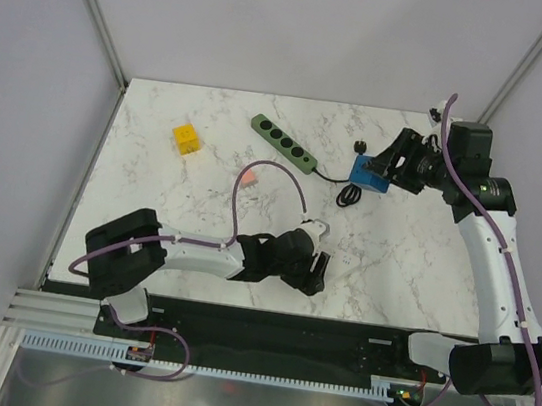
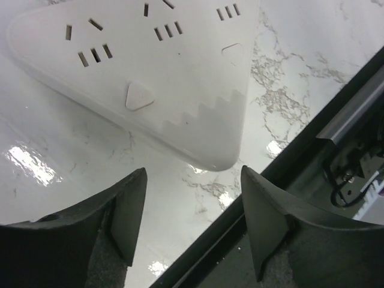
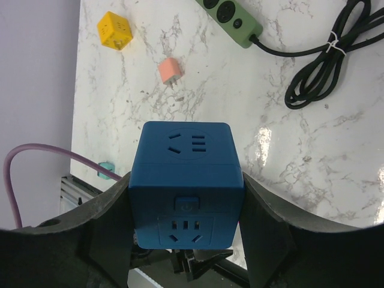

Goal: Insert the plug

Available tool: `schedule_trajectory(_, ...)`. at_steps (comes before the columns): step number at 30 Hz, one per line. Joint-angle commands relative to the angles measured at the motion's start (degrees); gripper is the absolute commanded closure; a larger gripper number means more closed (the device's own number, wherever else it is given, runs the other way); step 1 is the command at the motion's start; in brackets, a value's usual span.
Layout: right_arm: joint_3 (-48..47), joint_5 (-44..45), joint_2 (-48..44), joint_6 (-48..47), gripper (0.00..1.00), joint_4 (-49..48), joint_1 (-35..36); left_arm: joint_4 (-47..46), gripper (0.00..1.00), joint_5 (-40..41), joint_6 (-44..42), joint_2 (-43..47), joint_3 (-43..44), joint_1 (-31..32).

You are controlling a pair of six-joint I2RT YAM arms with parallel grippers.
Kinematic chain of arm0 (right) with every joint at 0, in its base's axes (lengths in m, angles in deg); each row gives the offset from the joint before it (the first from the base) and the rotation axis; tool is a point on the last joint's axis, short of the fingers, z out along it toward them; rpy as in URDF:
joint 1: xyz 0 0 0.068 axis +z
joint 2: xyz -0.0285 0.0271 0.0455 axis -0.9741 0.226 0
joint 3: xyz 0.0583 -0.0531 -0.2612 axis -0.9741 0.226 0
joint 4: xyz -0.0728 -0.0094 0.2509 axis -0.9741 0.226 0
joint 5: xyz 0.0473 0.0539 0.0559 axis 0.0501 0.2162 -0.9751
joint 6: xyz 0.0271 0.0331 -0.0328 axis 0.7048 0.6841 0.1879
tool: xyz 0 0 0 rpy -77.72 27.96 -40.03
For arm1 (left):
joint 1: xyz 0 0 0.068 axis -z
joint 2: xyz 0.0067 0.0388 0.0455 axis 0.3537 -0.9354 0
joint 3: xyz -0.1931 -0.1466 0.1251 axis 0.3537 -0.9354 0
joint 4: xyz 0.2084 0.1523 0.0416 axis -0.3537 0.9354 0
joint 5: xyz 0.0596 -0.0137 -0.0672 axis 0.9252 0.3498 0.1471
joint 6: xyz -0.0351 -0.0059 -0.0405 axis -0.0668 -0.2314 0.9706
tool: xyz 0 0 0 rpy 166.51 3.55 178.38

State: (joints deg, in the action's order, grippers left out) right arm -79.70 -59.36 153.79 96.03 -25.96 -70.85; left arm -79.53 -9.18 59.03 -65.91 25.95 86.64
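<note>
The right claw (image 3: 186, 204) pinches the blue plug cube (image 3: 187, 162), just beside the cord end of the green power strip (image 1: 283, 143). The left claw (image 2: 193, 174) is spread open above the white socket board (image 2: 180, 78), well apart from that strip. I think it is best to keep the cube level and push slowly.

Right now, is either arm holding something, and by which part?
The right fingers clamp the blue socket cube by its two opposite side faces. The left fingers are open and empty near the white socket block.
</note>
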Motion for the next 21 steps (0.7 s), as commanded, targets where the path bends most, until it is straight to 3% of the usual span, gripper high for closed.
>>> schedule_trajectory(1, -1.0, 2.0, -1.1, -3.3, 1.0, 0.2, -0.5, 0.5, 0.26, 3.9, -2.2, -3.2, 3.5, 0.9)
schedule_trajectory(3, -1.2, 2.6, -1.3, -3.8, 1.0, 0.6, -0.5, 1.4, 0.23, 4.7, -2.3, -5.5, 5.1, 1.4)
schedule_trajectory(13, 2.8, 6.9, -4.0, -11.5, 1.0, 5.8, -0.6, 8.3, 0.27, 15.7, -3.3, -4.9, 5.4, -0.7)
schedule_trajectory(21, 8.4, 12.5, -1.4, -18.8, 1.0, 7.3, 2.9, 6.5, 0.32, 10.0, -4.8, -2.7, 3.1, -13.8)
